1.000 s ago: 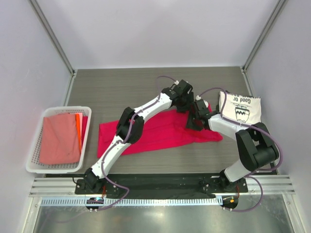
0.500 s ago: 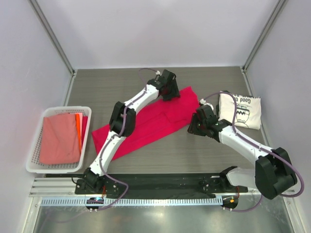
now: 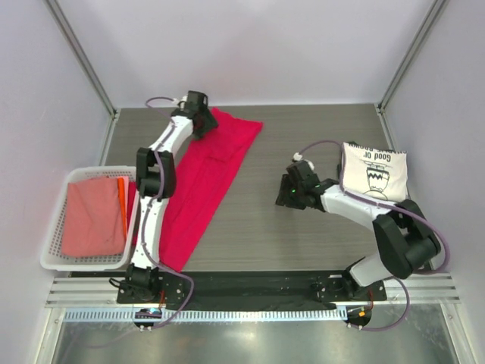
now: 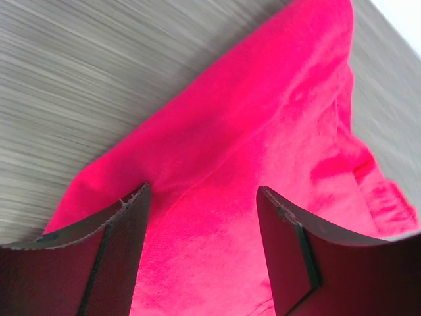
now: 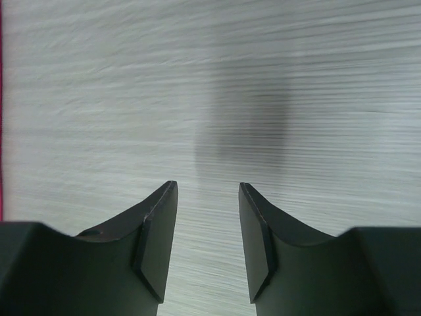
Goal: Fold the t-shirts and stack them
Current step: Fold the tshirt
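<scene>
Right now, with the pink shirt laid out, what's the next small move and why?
Probably keep the left hand low and sweep the pink shirt a little further left. It is open over the cloth with nothing pinched, but the shirt is still being dragged left, lying in a long strip. The right hand hangs open over bare table.

Left arm (image 3: pixel 151 205): stretched almost straight out from its base, elbow about halfway along, wrist tipped down at the far end of the reach.
Left gripper (image 3: pixel 201 121): pointing down, jaws well apart. Wrist view shows both fingers (image 4: pixel 118 243) spread wide, with nothing pinched between them.

Right arm (image 3: pixel 356 206): folded, elbow raised over its base, forearm low and reaching to its left.
Right gripper (image 3: pixel 285 197): jaws parted by a narrower gap. Fingers (image 5: pixel 154 237) bare, with nothing between them.
</scene>
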You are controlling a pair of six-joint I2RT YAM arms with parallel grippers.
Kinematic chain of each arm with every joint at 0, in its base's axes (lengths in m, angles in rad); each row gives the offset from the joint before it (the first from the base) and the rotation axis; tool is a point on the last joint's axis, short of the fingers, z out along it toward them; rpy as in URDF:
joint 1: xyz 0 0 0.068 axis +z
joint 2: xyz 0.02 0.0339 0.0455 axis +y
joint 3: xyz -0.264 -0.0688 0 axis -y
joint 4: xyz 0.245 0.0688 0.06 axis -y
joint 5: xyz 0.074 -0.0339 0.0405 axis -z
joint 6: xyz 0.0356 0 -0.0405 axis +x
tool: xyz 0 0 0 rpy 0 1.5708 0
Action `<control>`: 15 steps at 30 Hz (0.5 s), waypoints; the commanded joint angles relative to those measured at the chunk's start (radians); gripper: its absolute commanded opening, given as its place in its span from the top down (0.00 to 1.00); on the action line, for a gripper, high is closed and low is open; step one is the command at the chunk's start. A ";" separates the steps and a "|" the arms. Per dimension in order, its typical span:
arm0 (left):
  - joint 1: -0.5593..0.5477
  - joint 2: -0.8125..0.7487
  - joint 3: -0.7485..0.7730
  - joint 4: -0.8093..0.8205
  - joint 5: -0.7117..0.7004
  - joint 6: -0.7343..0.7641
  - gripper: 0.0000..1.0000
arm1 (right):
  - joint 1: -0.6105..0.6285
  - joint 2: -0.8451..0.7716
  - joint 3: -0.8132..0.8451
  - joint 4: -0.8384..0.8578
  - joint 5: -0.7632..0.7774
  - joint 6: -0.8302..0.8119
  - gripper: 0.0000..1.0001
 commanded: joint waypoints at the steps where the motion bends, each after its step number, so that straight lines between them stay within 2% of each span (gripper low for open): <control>1: 0.057 -0.084 -0.049 -0.003 -0.039 0.042 0.32 | 0.120 0.074 0.074 0.122 -0.051 0.079 0.51; 4: 0.061 -0.113 -0.060 -0.001 -0.049 0.085 0.30 | 0.219 0.137 0.099 0.228 -0.049 0.213 0.49; 9: 0.082 -0.117 -0.060 -0.016 -0.053 0.081 0.31 | 0.425 0.207 0.130 0.396 0.105 0.425 0.51; 15: 0.105 -0.127 -0.086 -0.016 -0.026 0.076 0.31 | 0.512 0.383 0.294 0.391 0.139 0.509 0.53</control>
